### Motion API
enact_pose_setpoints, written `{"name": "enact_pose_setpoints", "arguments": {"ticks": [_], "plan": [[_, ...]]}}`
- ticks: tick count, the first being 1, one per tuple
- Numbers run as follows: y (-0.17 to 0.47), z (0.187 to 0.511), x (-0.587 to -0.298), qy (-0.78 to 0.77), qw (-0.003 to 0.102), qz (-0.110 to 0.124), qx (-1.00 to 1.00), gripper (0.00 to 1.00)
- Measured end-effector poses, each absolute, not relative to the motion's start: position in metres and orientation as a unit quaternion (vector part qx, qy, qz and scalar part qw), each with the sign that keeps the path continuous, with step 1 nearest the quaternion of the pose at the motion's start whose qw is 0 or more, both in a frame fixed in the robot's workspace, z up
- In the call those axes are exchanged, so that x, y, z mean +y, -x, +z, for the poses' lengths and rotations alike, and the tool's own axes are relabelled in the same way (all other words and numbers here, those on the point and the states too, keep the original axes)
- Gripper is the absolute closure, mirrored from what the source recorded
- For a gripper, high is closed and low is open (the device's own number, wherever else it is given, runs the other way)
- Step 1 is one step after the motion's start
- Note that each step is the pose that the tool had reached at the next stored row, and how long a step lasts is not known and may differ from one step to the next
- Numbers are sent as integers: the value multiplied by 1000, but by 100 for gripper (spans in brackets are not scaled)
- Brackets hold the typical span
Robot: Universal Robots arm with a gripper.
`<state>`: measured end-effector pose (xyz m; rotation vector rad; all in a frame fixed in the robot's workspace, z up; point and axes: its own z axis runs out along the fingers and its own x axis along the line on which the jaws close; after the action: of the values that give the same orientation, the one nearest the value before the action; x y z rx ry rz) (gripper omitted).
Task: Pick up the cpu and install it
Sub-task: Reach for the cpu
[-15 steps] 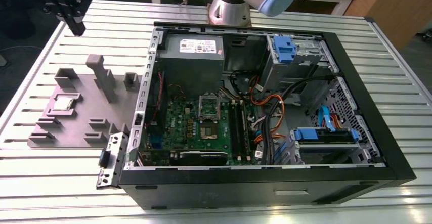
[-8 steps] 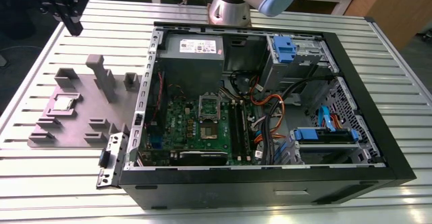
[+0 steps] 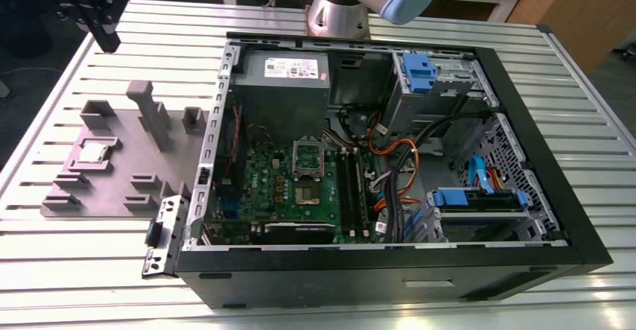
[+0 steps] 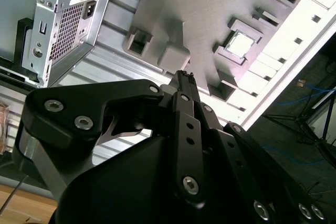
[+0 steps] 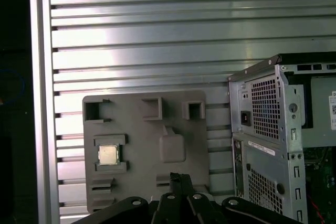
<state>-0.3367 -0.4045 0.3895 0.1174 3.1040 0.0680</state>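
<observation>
One robot arm (image 3: 350, 6) holds its jaws high over a slatted metal worktop (image 3: 80, 270), the two black fingers (image 5: 176, 182) pressed together and gripping nothing. Below the jaws and well apart from them, the cpu (image 3: 97, 152) lies flat, silvery top up, in a square recess of a grey fixture plate (image 3: 129, 185) that rests on the worktop. In both wrist views the cpu (image 5: 108, 155) sits off to one side of the line along which the jaws point. A rounded raised block (image 5: 171, 148) on the same plate lies almost straight ahead of their tips. On the opposite side of the jaws from the cpu, an open black computer case (image 3: 398, 289) lies on its side, just beside the plate. Its perforated rear panel faces the first wrist view. Inside the case, farther from the jaws than anything on the plate, a green motherboard (image 3: 264, 185) carries a silver-framed socket (image 3: 308, 153) near its middle, among orange, blue and black cables.
</observation>
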Motion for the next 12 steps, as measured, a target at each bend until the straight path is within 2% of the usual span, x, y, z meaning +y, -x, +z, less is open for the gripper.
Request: {"name": "enact_pose_setpoints", "arguments": {"ticks": [12], "plan": [[341, 389, -405, -38, 17, 22, 999, 89]]}}
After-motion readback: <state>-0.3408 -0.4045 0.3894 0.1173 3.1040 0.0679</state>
